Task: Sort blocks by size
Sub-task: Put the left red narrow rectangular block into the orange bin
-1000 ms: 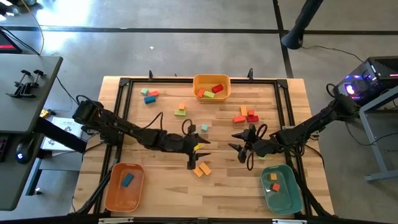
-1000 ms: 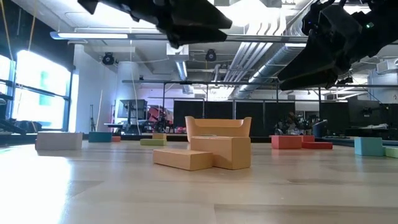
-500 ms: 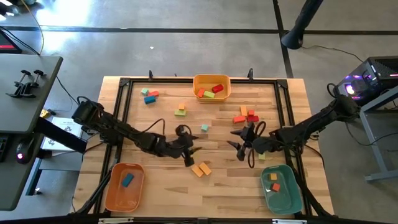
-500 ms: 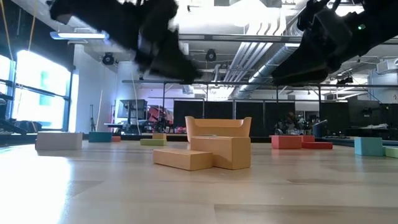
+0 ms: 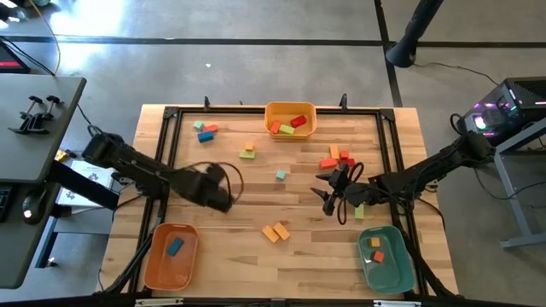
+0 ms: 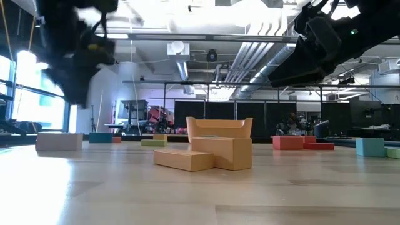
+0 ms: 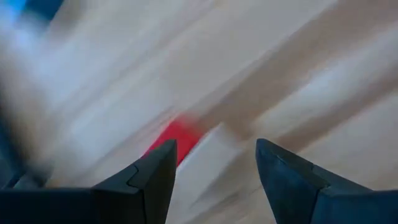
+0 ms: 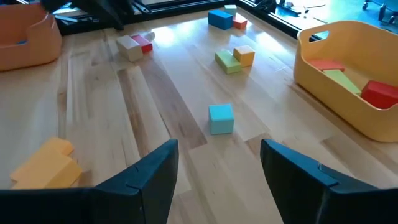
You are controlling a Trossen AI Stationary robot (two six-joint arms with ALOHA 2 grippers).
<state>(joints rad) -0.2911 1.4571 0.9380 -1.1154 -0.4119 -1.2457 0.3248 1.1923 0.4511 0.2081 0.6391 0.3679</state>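
From above, we see the left gripper [image 5: 223, 193] over a red block and a whitish one at the table's [image 5: 213, 247] nine o'clock, the right gripper [image 5: 328, 200] at three o'clock, and the blocks [image 5: 275, 231] scattered between three bins [image 5: 290, 107].

At table height, two orange blocks [image 6: 203, 154] lie touching.

Both wrist views show fingers apart, holding nothing. We read no writing.

Teal block [image 8: 221, 118], orange blocks [image 5: 275, 231], yellow bin [image 5: 290, 118].

The left gripper [image 5: 223, 193] hangs over the table's left half, fingers parted and empty. The right gripper [image 5: 331, 195] hovers right of centre, likewise spread.
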